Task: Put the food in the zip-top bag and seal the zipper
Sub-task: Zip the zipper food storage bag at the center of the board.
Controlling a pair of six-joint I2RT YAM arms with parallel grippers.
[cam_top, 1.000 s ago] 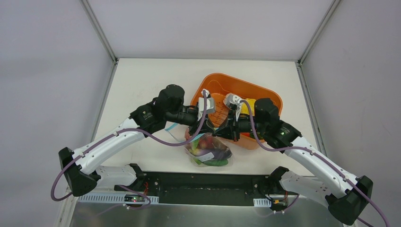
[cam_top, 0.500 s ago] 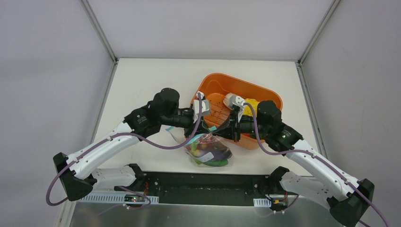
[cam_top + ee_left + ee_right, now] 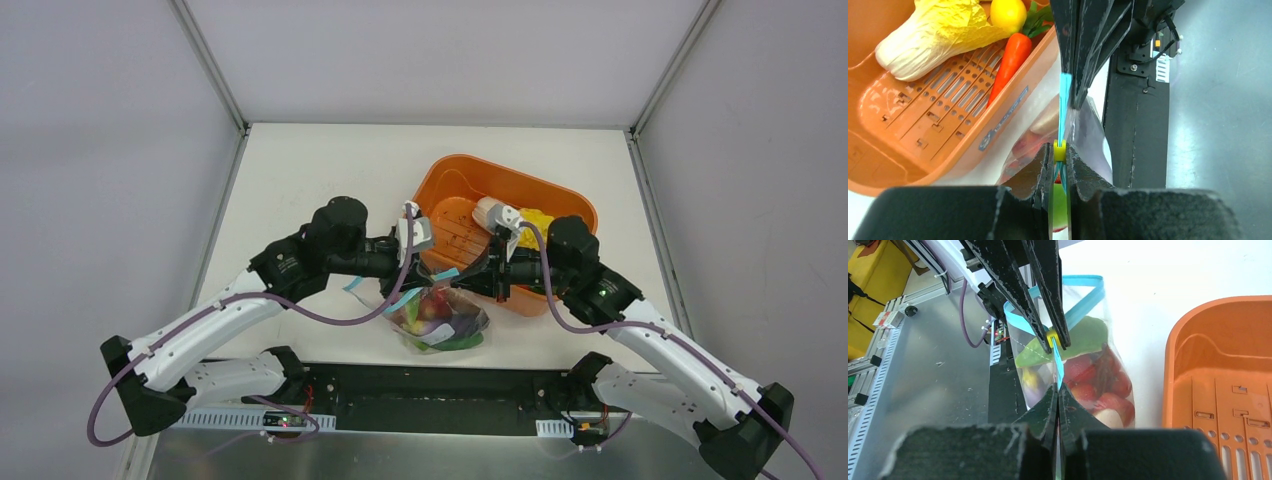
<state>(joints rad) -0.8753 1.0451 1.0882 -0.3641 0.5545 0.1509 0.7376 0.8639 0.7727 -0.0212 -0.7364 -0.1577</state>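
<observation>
The zip-top bag (image 3: 440, 318) is see-through. Its zipper (image 3: 1064, 107) is light blue, with a tiny yellow slider (image 3: 1060, 150). The food (image 3: 1098, 385) inside is red, green and purple. At one o'clock from the bag, the tub (image 3: 460, 185) is orange with rows of little slots. It holds a pale yellow cabbage (image 3: 933, 37), a yellow lemon (image 3: 1008, 14) and an orange carrot (image 3: 1008, 57) with green leaves.

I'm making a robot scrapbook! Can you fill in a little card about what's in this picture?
Left hand: shut, pinching the zipper at its yellow slider
Right hand: shut, pinching the zipper too
Bag: held by its mouth between both hands, food inside
Seal: not finished; the blue strip gapes open past the left hand
Orange tub: beside the bag, holding a cabbage, lemon and carrot
</observation>
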